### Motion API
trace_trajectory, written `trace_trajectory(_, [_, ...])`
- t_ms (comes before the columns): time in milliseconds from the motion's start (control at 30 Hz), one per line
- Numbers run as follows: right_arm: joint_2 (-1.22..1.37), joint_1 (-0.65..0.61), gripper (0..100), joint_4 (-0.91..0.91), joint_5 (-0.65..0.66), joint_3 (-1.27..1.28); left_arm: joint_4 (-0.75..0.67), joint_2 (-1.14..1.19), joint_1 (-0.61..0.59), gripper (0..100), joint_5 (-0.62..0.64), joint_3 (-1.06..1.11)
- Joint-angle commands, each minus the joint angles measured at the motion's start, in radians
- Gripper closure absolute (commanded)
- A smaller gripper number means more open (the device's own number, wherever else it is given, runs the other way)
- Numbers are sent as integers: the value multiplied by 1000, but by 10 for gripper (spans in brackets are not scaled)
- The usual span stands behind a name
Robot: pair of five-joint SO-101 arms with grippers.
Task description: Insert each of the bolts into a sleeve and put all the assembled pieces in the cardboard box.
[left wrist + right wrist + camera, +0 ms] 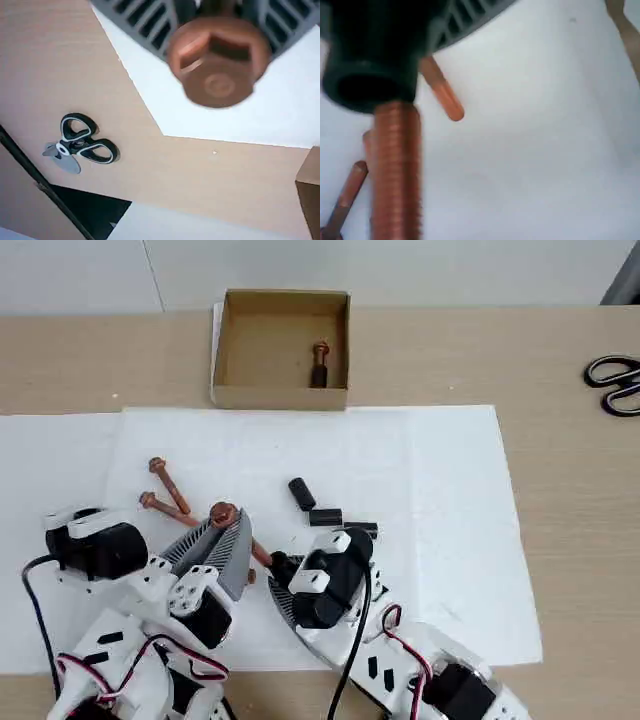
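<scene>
The grey ribbed fingers (135,17) of the left gripper (222,530) are clamped on a bolt (217,62), gripping its shaft just behind the head. The bolt is copper-coloured, with a hexagonal head on a round flange and a closely threaded shaft. A faint round mark on the face of the head is too blurred to read. In the high view the bolt slants over the white paper (450,540) from the left gripper towards the right gripper (283,575).

The right gripper's fingers (470,15) are closed around a sleeve (370,70), a short black tube with a round open mouth. The tip of the bolt's threaded shaft meets that mouth, though whether it has entered cannot be told.

Two loose bolts (170,485) of the same copper colour lie on the paper just beyond the left gripper. Three black loose sleeves (325,517) lie beyond the right gripper.

The cardboard box (232,345) stands on the table (560,490) at the paper's far edge. It holds one assembled piece (319,362), a copper bolt in a black sleeve. Scissors (615,383) with black handles lie far off to the right.
</scene>
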Motion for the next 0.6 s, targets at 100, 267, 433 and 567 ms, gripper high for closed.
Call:
trace_trajectory(100, [-4,-22,995,-39,0,-11,-25,-11,12,994,8,-4])
trace_trajectory(267, [-4,-87,995,-39,0,-11,-25,-11,14,994,8,18])
trace_trajectory(433, [-5,-67,995,-39,0,-14,-18,-11,14,994,8,18])
trace_trajectory(567, [-5,-48,995,-36,0,-14,-17,-11,14,994,8,12])
